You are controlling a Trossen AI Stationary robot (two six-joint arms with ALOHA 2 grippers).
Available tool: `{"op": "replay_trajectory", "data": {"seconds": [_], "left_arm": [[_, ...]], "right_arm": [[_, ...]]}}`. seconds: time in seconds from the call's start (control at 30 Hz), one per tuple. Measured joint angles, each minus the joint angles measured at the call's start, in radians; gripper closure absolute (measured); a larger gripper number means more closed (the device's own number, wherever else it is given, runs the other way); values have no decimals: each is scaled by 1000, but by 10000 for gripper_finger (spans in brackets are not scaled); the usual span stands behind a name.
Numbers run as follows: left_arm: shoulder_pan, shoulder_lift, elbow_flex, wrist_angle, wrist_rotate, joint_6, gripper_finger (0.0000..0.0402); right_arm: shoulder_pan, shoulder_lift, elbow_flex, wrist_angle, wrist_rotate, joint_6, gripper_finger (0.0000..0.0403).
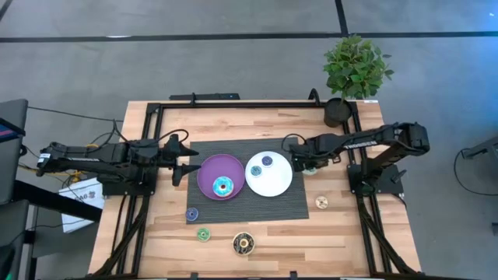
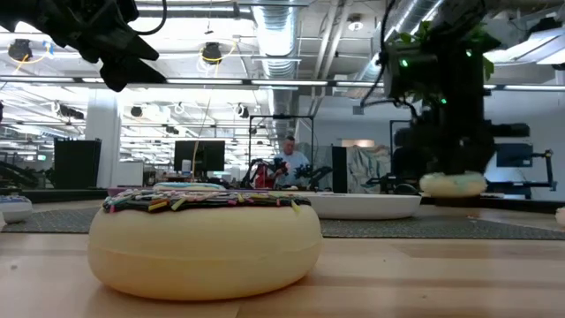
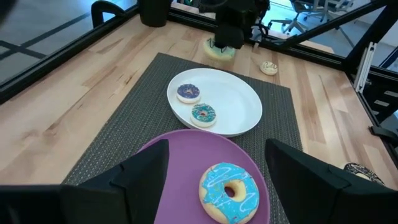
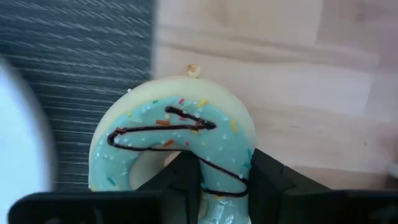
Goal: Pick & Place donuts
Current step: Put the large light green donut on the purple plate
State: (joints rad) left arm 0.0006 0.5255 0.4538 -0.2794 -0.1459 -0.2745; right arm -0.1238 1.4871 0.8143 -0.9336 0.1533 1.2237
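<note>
My right gripper (image 1: 307, 165) points down just right of the white plate (image 1: 278, 187), shut on a cream donut with cyan icing and a dark drizzle (image 4: 168, 134). The white plate carries a purple-blue donut (image 3: 188, 93) and a teal donut (image 3: 203, 114). A cyan donut (image 3: 229, 191) lies on the purple plate (image 1: 208, 169). My left gripper (image 1: 187, 161) waits open at that plate's left edge, raised. Purple-blue (image 1: 191, 214), green (image 1: 204, 234), dark brown (image 1: 243, 244) and cream (image 1: 321, 203) donuts lie flat on the table. My right gripper holds the cyan-iced donut by one section of its ring (image 4: 222, 163). One finger (image 4: 183, 180) stands in the hole and the other (image 4: 268, 180) outside the rim. The fingers come from above, pointing down. The donut (image 2: 453, 184) sits level, icing up, a little above the table.
A grey woven mat (image 1: 175, 204) lies under both plates. A potted plant (image 1: 354, 74) stands at the table's far right corner. Black frame rails (image 1: 233, 101) run along the table's edges. Bare wood (image 1: 334, 241) shows along the near side around the loose donuts.
</note>
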Motion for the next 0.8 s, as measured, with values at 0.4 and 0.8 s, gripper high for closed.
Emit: {"op": "replay_trajectory", "data": {"seconds": [0.4,0.8], "left_arm": [[0,0,0,0,0,0,143],[0,0,0,0,0,2,143]], "right_arm": [[33,-2,290,-143,135,-55,315],[51,92,585,47,173,-238,332]]}}
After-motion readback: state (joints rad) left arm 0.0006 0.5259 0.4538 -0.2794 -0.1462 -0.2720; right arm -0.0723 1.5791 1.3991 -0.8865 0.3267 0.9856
